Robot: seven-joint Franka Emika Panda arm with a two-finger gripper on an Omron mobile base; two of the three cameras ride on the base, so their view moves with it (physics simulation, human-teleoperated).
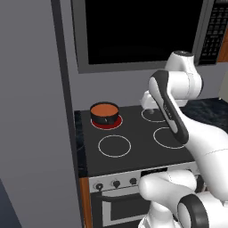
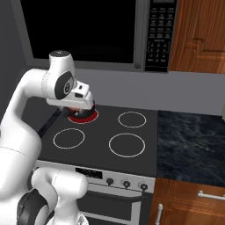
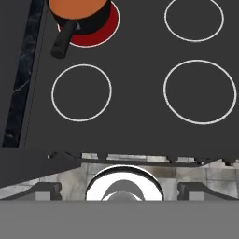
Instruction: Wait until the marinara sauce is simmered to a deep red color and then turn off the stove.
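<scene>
The marinara sauce (image 1: 104, 108) is a flat orange surface in a small black pot (image 1: 104, 117) on the stove's back left burner, which glows red (image 1: 107, 125). In the hand view the sauce (image 3: 79, 5) sits at the top left, and the pot's handle (image 3: 64, 38) points toward the stove's front. The stove (image 1: 133, 129) is a black cooktop with white-ringed burners and dark knobs (image 1: 116, 183) on its silver front. My gripper (image 3: 120, 189) hangs high over the stove's front edge, open, with nothing between its fingers. In the right base view my hand (image 2: 81, 102) hides part of the pot.
A black-windowed microwave (image 2: 88, 26) hangs above the stove. A tall grey panel (image 1: 31, 111) stands against the stove's left side. Dark marble counter (image 2: 189, 145) lies to the right, with wooden cabinets (image 2: 197, 35) above and below it. Three burners (image 2: 126, 145) are bare.
</scene>
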